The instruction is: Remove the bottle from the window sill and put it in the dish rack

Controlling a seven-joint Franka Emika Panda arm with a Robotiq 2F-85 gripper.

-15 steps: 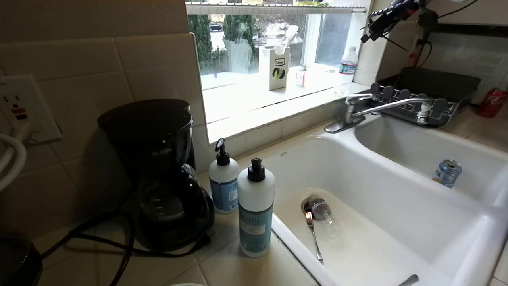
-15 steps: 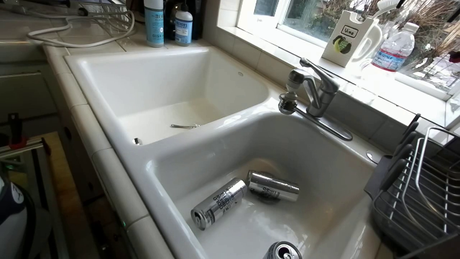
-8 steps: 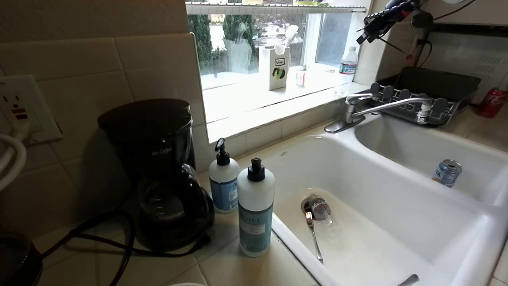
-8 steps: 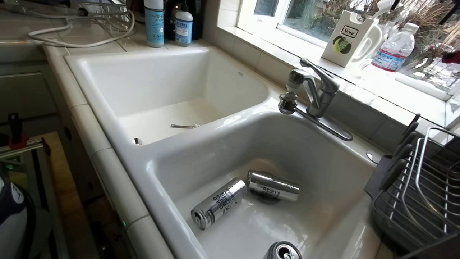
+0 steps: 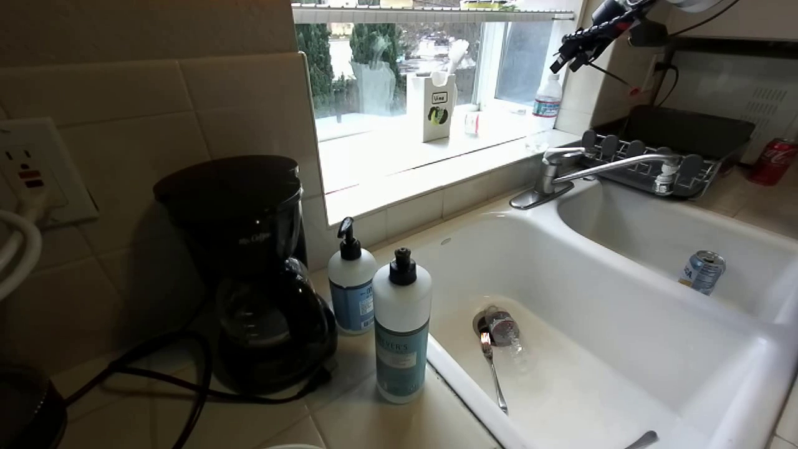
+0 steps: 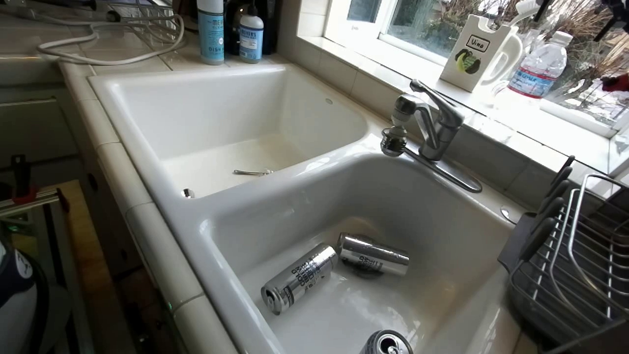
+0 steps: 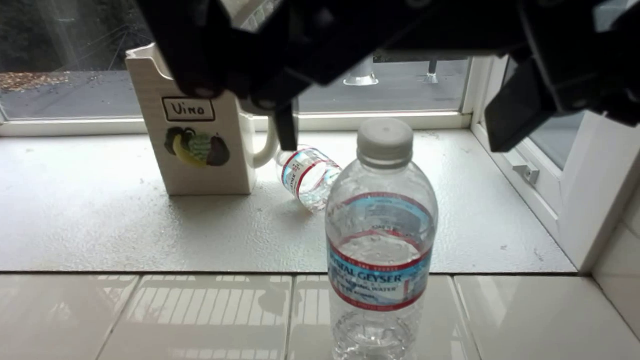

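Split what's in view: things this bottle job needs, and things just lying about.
For the job:
gripper
upright bottle, apparently the target
window sill
dish rack

Just lying about:
bottle on its side on the sill, probably
Vino jug
silver cans
fork
soap bottles
coffee maker
Coca-Cola can

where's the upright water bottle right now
In the wrist view, the upright water bottle stands on the window sill just right of centre, with the pitcher to its left and a second bottle lying behind it.
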